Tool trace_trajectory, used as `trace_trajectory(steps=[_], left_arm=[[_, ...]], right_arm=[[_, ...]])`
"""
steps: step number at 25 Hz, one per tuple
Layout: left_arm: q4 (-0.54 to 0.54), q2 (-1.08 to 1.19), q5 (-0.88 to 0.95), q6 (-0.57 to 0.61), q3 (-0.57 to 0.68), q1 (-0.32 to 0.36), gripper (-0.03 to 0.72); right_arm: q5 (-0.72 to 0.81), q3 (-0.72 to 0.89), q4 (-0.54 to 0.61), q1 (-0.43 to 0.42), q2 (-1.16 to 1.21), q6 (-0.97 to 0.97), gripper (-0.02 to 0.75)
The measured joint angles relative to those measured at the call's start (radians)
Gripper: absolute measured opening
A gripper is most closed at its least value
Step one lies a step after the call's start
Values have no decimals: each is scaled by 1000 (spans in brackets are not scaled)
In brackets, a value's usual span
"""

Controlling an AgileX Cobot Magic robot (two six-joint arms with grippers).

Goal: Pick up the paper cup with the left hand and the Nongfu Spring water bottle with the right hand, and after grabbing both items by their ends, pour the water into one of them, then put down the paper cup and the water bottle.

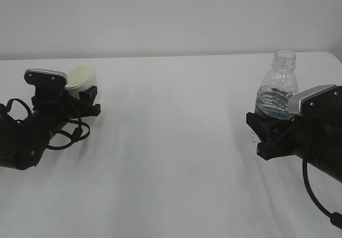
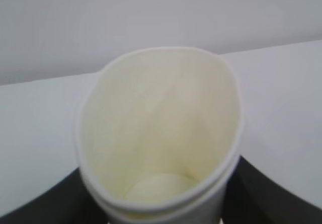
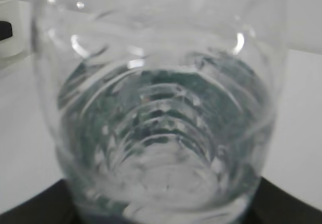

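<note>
Two pincers: each closed around its item.
Left pincer (image 1: 85, 96): grips paper cup (image 1: 80, 78), tilted toward 11 o'clock.
Right pincer (image 1: 264, 128): grips water bottle (image 1: 278, 88).
Left wrist view: cup interior (image 2: 161, 133) empty.

A plain white counter (image 1: 176, 158) filled the lower part of the exterior view, its far edge running straight across below a bare, pale grey wall (image 1: 171, 13). The light was soft and even, leaving only faint grey shading on the surface toward the counter's near edge.
</note>
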Motion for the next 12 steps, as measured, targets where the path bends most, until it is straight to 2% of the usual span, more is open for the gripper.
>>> trace_trajectory(steps=[8,12], left_arm=[[89,-164,0,0,143,0,414],[175,-246,0,0,205,0,414]], right_arm=[[0,0,29,0,0,0,404],[0,0,28,0,0,0,404]])
